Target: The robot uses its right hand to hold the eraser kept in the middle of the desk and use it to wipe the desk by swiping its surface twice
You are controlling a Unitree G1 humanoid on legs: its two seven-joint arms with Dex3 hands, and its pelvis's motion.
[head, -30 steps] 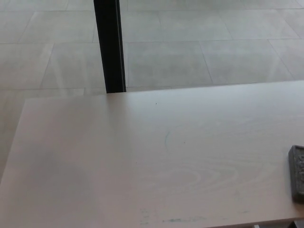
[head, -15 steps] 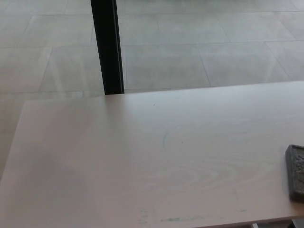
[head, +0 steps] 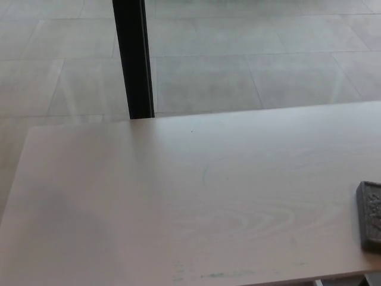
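A dark grey eraser point(head: 369, 214) lies flat on the pale wooden desk point(head: 178, 202), at the right edge of the head view and partly cut off by the frame. A faint blue-green pen mark point(head: 205, 174) sits near the desk's middle, and a smudged greenish streak point(head: 223, 274) runs along the near edge. Neither of my hands shows in the picture.
A black vertical post point(head: 133, 59) stands behind the desk's far edge, left of centre. Grey floor tiles point(head: 250, 53) fill the background. The desk's left edge point(head: 15, 196) runs diagonally down the picture's left side.
The whole picture has shifted slightly to the left, so the camera has moved. Nothing on the desk has changed place.
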